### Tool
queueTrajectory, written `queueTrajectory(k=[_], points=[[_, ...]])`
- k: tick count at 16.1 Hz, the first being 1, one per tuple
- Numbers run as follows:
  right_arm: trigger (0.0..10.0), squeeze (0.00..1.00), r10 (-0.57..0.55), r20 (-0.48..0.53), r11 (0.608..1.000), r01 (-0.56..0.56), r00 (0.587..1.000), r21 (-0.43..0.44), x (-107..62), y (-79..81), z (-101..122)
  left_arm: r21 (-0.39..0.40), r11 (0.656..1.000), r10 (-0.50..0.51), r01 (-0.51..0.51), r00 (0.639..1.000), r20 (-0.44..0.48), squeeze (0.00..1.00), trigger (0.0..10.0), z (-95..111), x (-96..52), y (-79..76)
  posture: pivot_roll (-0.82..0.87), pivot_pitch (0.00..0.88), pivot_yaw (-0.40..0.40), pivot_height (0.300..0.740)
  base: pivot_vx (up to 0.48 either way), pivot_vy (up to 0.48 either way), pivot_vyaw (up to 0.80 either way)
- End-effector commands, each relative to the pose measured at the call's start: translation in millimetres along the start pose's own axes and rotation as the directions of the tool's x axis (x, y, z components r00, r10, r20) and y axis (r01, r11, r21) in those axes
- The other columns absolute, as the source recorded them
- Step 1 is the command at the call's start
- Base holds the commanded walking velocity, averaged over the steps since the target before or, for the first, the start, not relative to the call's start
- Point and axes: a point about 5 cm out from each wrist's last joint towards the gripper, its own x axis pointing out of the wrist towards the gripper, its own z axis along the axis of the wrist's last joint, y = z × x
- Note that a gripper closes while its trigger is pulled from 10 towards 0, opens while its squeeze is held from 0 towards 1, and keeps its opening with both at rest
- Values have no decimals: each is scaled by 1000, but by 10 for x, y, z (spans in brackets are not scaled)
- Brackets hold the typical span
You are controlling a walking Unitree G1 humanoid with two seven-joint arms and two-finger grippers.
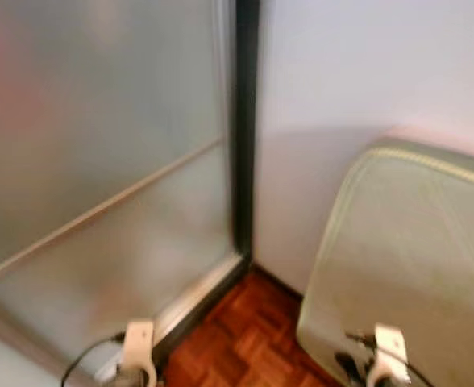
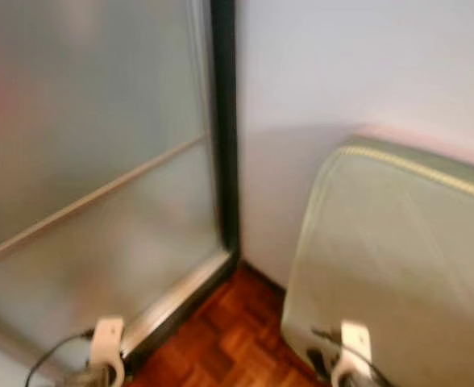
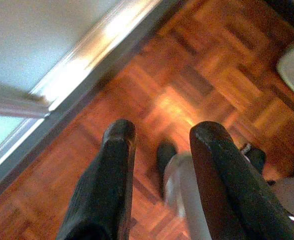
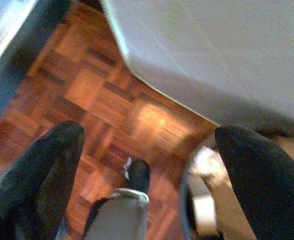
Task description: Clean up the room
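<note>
I face a room corner. A large pale green padded cushion [image 1: 414,258] with yellow piping leans against the white wall [image 1: 366,72] on the right. Both arms hang low: the left wrist [image 1: 137,351] by the glass door, the right wrist [image 1: 388,355] in front of the cushion. My left gripper [image 3: 164,135] is open over bare parquet, nothing between its fingers. My right gripper [image 4: 149,135] is open wide above the floor, beside the cushion's lower edge [image 4: 197,65].
A frosted glass door [image 1: 100,161] with a dark frame [image 1: 243,129] and a metal floor track [image 3: 82,65] fills the left. Red-brown parquet [image 1: 245,339] runs into the corner between door and cushion. My own grey leg [image 3: 184,195] shows below the left gripper.
</note>
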Motion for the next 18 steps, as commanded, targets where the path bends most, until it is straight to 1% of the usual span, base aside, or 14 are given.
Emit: queueTrajectory(k=[1, 10, 16, 18], points=[[10000, 0, 8, 2, 1000, -8, 1000, 8, 9, 36, 12, 8, 1000, 18, -18, 1000, -9, 0, 10000, -1, -7, 62, 36, 0, -18, 740, -311, 0, 0], [10000, 0, 13, 3, 1000, -13, 1000, 3, 6, 33, -1, 14, 1000, 13, -12, 1000, -13, 0, 10000, -18, -9, 57, 28, 0, -17, 740, -311, 0, 0], [10000, 0, 22, -11, 1000, -22, 1000, -16, 1, 27, -27, 30, 1000, 5, -4, 1000, -17, 0, 10000, -40, -12, 51, 23, 0, -20, 740, 0, 0, 0], [10000, 0, 30, -19, 999, -31, 999, -29, 0, 28, -31, 35, 999, 3, -2, 1000, -19, 0, 10000, -44, -12, 49, 23, 0, -21, 740, 0, 0, -800]])
